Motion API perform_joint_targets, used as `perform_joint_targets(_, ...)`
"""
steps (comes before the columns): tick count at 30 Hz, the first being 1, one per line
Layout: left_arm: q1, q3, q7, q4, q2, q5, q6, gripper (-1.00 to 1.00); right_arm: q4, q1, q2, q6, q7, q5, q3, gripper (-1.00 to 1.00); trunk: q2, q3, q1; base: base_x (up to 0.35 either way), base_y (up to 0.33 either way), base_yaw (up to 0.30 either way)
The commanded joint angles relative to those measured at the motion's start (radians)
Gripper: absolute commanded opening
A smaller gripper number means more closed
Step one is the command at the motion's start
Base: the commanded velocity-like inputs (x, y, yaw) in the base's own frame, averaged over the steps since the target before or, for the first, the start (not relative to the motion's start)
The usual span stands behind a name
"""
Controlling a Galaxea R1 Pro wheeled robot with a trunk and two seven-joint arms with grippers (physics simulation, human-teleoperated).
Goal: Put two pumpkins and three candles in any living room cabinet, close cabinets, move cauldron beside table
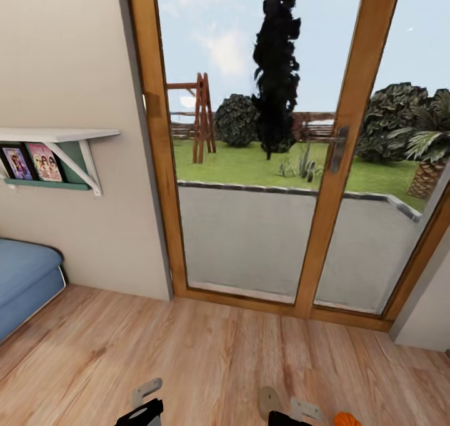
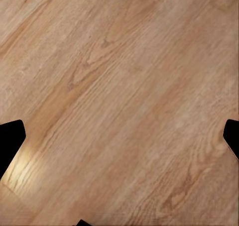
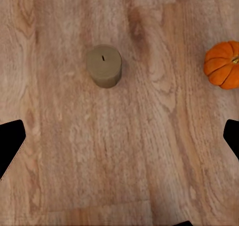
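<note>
A stubby grey-beige candle (image 3: 104, 65) stands upright on the wooden floor, and an orange ribbed pumpkin (image 3: 224, 64) lies beside it, apart from it. My right gripper (image 3: 119, 146) hangs open above the floor, short of both, with nothing between its fingers. In the head view the candle (image 1: 269, 401) and the pumpkin (image 1: 345, 418) sit at the bottom edge by my right arm (image 1: 300, 412). My left gripper (image 2: 119, 139) is open over bare floorboards. The cabinet, the cauldron and the table are out of view.
A glazed double door (image 1: 340, 144) in a wooden frame fills the wall ahead, with a garden behind it. On the left wall hangs a white shelf (image 1: 56, 135) with pictures under it. A blue sofa (image 1: 25, 282) stands at the left.
</note>
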State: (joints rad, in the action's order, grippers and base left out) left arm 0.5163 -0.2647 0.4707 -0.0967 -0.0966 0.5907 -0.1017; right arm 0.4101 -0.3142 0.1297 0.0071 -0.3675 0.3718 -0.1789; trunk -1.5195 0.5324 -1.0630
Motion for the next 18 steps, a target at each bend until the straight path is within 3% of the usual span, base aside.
perform_joint_targets(1,0.000,-0.008,0.003,0.000,0.000,0.011,-0.004,1.00,0.001,-0.001,-0.001,0.001,-0.008,0.009,-0.008,1.00,-0.001,0.001,0.000,0.213,0.011,0.000)
perform_joint_targets(18,-0.001,-0.008,0.003,0.000,0.000,0.011,-0.004,1.00,0.001,0.000,-0.001,0.001,-0.007,0.009,-0.009,1.00,-0.001,0.001,0.000,0.212,0.078,0.000)
